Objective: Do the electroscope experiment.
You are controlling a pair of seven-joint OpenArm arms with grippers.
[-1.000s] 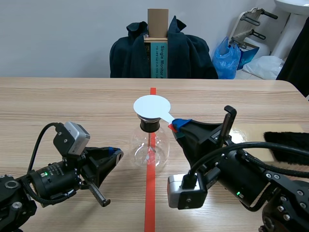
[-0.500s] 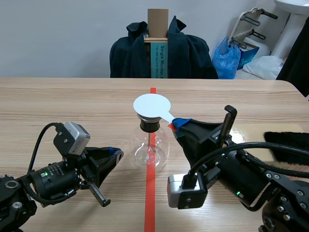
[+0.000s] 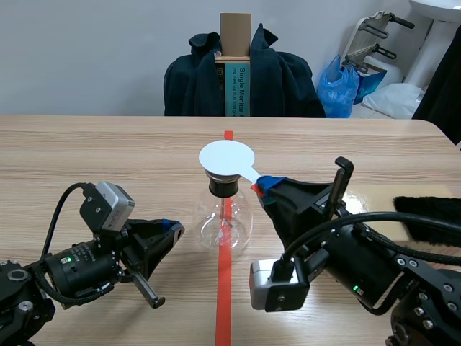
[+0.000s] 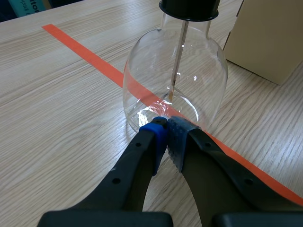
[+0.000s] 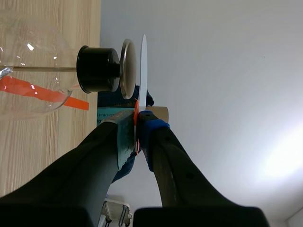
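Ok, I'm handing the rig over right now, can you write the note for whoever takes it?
Left gripper: shut on nothing, tips low at the base of the glass flask.
Right gripper: shut on the handle of the white disc, held flat over the flask's metal plate; a thin gap seems to show between them.
Done: disc picked up and brought over the plate.
Left: probably touch the disc to the plate, then check the foil at the end of the rod; its state is too small to tell.
A black brush lies beside the right arm.
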